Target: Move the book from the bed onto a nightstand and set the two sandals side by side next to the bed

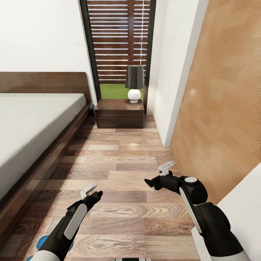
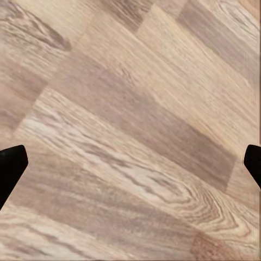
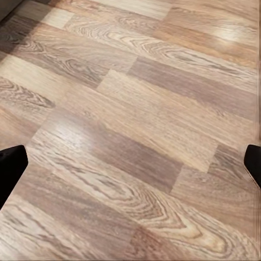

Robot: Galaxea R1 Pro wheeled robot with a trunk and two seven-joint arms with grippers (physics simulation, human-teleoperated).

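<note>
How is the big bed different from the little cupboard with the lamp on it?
The large low bed with the dark brown wood frame is long and carries a plain pale mattress, while the squat dark brown nightstand is a small box with two wide drawers. The bed's mattress looks bare; the nightstand holds a black-shaded lamp with a round white base. The bed has a headboard; the nightstand has none. Both are dark brown wood on the plank floor.

To my left the bed (image 1: 32, 119) lies low, a dark wood frame under a bare pale mattress. The nightstand (image 1: 119, 113), dark with two drawers, stands just beside its headboard, against the bedroom window.
</note>
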